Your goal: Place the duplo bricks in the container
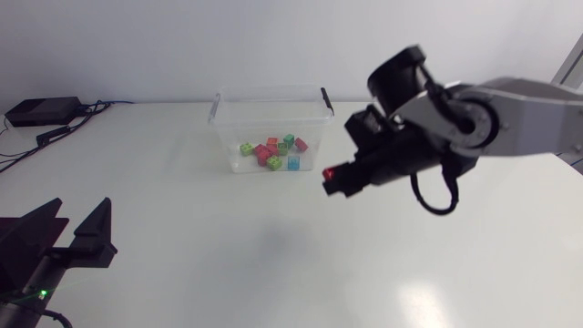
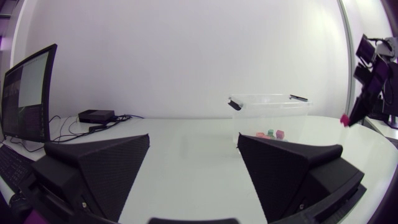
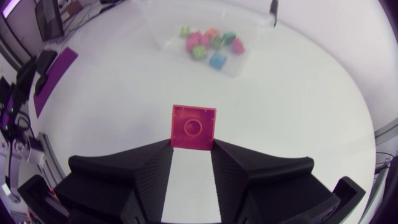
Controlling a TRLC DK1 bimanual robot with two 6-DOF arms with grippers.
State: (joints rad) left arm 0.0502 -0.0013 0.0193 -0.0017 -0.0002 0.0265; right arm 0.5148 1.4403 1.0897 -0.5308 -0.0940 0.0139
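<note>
Brick [image 3: 193, 127] red-pink, square, hollow underside with 1 round tube, pinched by right gripper [image 3: 191, 147]; left gripper [image 2: 193, 139] spread

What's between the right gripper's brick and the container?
Nothing: only bare table between the red brick and the container, per right wrist view.

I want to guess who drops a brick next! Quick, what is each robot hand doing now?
Left hand: open, holding nothing.
Right hand: closed on a small red square plastic brick.
</note>
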